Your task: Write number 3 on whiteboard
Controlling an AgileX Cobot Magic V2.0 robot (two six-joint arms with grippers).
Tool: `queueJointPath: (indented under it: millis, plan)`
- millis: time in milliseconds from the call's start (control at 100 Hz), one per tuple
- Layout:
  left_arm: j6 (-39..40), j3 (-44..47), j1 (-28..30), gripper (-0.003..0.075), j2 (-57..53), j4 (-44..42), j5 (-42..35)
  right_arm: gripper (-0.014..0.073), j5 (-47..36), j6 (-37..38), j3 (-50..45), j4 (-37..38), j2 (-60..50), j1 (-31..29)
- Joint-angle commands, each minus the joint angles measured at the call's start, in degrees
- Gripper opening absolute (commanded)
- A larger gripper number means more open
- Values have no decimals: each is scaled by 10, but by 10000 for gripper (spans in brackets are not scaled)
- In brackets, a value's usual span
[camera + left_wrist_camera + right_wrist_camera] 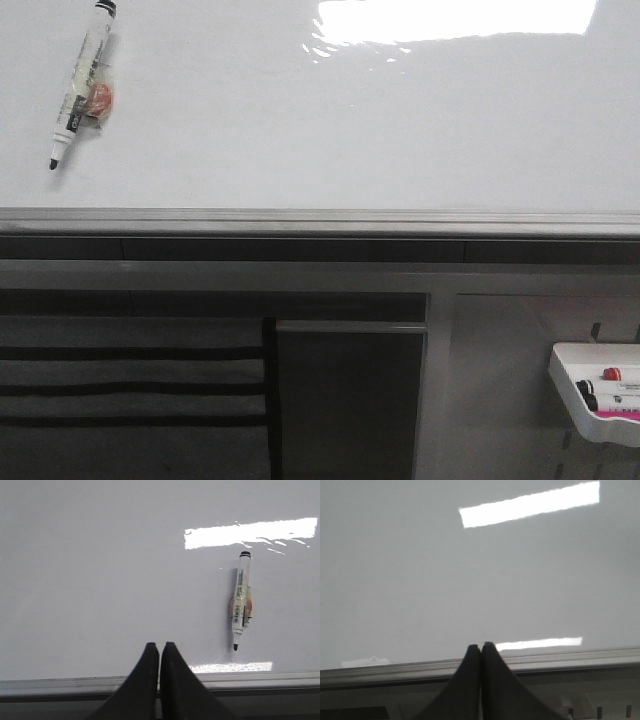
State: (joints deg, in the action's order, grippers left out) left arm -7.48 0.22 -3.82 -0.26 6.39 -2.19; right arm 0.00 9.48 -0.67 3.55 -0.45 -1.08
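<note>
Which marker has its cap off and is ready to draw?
The marker lying alone on the whiteboard, its black tip bare. The other markers sit in the small white tray below the board, one showing a red cap.

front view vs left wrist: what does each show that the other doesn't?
Front only: the small white tray at lower right holding markers, and the dark panels below the board. No gripper appears there.

Left wrist only: the left gripper, fingers pressed together with nothing between them, near the board's edge rail.

Both: the whiteboard, blank with no 3 drawn, glare patches, the grey edge rail, and the uncapped marker lying on the board, apart from the gripper.
</note>
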Motion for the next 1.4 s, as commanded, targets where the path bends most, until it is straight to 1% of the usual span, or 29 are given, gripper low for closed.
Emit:
queueJointPath:
  millis: [0, 850, 960, 1030, 1120, 1180, 1220, 1310, 1360, 1390]
  plan:
    - [5, 5, 0, -20, -15, 0, -42, -69, -53, -3, -14, 7, -10, 0]
    - [5, 5, 0, -20, -15, 0, -42, -69, -59, -3, -14, 8, -10, 0]
    - [5, 5, 0, -20, -15, 0, -42, -69, -40, -4, -14, 58, -10, 0]
    - [4, 5, 0, -20, -15, 0, -52, -69, -35, -4, -14, 78, -10, 0]
    - [4, 5, 0, -20, -15, 0, -76, -69, -35, -4, -14, 79, -10, 0]
    - [4, -1, 0, -20, -15, 17, -99, -69, -31, -1, -8, 72, -9, 0]
    - [4, -13, 0, -20, -15, 38, -102, -69, -17, -1, 4, 51, -9, 0]
    - [4, -51, 0, -20, -11, 53, -84, -69, 7, -1, 34, 18, -8, 0]
    - [4, -83, 0, -20, -2, 53, -52, -69, 27, -1, 58, 14, -3, 0]
    - [4, -110, 0, -20, 5, 53, -19, -69, 44, -1, 74, 14, 1, 1]
